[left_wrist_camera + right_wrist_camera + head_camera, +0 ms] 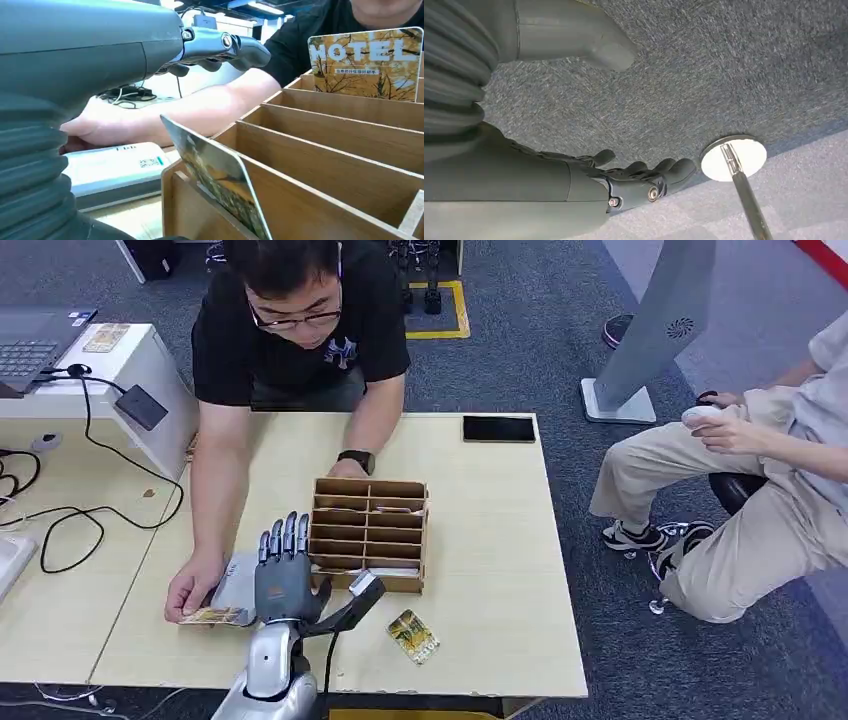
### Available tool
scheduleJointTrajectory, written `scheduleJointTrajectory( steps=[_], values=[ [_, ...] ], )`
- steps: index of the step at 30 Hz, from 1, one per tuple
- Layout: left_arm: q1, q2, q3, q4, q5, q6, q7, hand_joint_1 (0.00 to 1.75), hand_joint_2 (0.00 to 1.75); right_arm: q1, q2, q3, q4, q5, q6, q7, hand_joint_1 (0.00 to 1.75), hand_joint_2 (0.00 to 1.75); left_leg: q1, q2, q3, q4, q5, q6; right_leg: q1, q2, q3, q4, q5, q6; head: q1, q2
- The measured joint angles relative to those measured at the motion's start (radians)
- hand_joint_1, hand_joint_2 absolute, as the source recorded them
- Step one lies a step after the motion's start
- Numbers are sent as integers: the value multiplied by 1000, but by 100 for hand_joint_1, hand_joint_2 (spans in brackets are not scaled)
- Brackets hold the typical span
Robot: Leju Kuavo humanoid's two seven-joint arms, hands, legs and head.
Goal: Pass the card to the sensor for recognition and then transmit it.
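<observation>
Left hand flat and released beside the card rack, right hand hanging over the floor.

At the left, a person's hand (192, 590) rests on a card (212, 616) lying on the table (500, 540), touching the white card reader (236, 583). Just beside it the robot's left hand (283, 575) is over the table top, fingers straight and apart, gripping nothing. Next comes the wooden rack (369, 533); a card (220, 180) leans tilted in its near slot and a "HOTEL" card (366, 62) stands upright in a far one. Another card (413, 636) lies flat on the table near the rack's front corner. The right hand (644, 182) hangs above grey carpet, fingers loosely extended, grasping nothing, near a round metal base (734, 157).
</observation>
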Motion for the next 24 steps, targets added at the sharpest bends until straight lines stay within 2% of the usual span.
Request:
scheduleJointTrajectory(
  steps=[8,9,10,18,24],
  values=[
    [3,0,3,0,1,4,-11,0,175,0,-2,0,4,8,0,1,0,175,0,0,0,0,0,0,0,0,0,0,0,0,0,0],
    [3,0,3,0,1,6,-14,37,175,0,-2,0,5,10,0,2,0,175,0,0,0,0,0,0,0,0,0,0,0,0,0,0],
    [3,-1,5,0,2,10,-16,175,175,0,-3,0,6,11,0,1,0,175,0,0,0,0,0,0,0,0,0,0,0,0,0,0],
    [18,-6,7,-1,56,62,-78,175,175,-1,-7,0,13,16,0,0,0,175,0,0,0,0,0,0,0,0,0,0,0,0,0,0],
    [27,-11,24,-21,76,72,-134,175,175,-1,-7,0,16,24,0,0,0,175,0,0,0,0,0,0,0,0,0,0,0,0,0,0]
  ],
)
